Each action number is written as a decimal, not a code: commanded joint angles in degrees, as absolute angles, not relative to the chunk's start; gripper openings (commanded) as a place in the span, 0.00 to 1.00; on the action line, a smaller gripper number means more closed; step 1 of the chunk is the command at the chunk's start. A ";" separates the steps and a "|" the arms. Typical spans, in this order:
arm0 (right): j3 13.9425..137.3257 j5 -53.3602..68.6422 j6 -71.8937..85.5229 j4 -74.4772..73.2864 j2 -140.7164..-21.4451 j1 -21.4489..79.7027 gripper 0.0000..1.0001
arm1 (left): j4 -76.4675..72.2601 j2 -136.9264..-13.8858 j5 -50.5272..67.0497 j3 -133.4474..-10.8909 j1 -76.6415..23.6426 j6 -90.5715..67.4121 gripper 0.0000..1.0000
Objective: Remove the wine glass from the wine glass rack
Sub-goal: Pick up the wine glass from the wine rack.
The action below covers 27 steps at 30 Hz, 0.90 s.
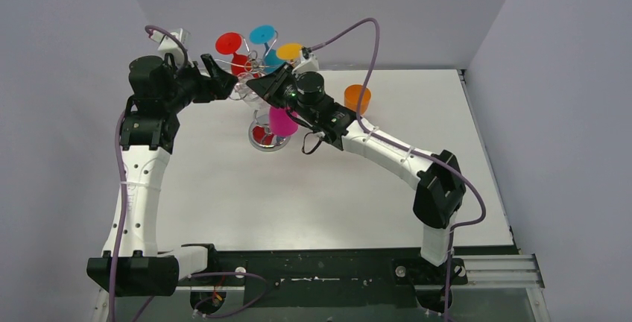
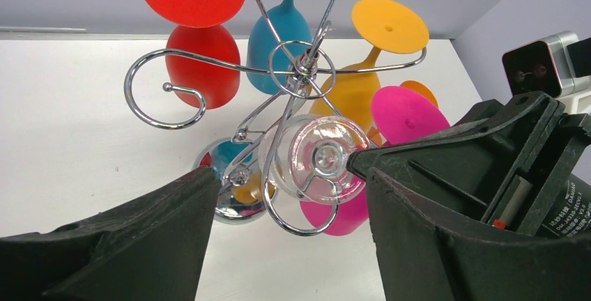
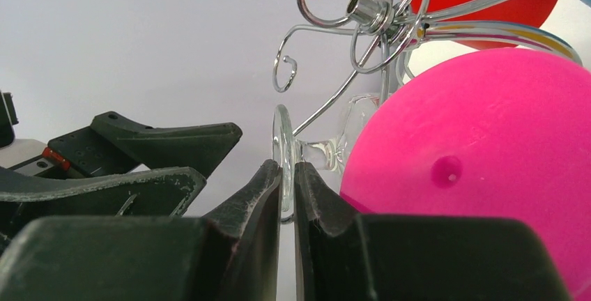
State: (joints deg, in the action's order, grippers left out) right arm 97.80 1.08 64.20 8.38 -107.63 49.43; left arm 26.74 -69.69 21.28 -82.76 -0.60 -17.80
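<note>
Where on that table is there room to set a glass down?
The wide white table between the left arm and right arm, nearer than the wine glass rack, is bare. So is the right side past the orange cup. Around the rack it's crowded.

Left arm: rises from base, elbow bent, forearm reaching toward left side of silver wire wine glass rack with curled spiral arms. Left gripper: jaws spread wide just beside rack top, gripping nothing. Right arm: stretched diagonally toward rack's right side. Right gripper: fingertips pinched onto foot rim of clear wine glass hanging from rack.
</note>
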 commanded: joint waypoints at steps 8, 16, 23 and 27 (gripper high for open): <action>93.53 4.01 65.80 18.63 -98.54 49.40 0.00 | 24.39 -66.60 22.15 -83.61 -0.66 -19.11 0.76; 91.65 7.30 66.89 20.33 -97.10 49.40 0.00 | 24.17 -65.27 23.09 -82.83 -0.64 -19.42 0.77; 88.82 10.79 68.01 22.03 -95.47 49.44 0.00 | 24.30 -62.85 22.94 -81.04 -0.62 -19.84 0.78; 86.91 12.46 68.09 23.31 -94.10 49.61 0.00 | 24.49 -61.25 23.22 -80.28 -0.62 -20.21 0.78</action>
State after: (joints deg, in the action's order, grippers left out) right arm 87.15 9.82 66.96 13.39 -99.90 49.47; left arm 26.37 -63.64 21.69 -80.53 -0.60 -19.40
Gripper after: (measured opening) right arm 0.102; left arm 0.777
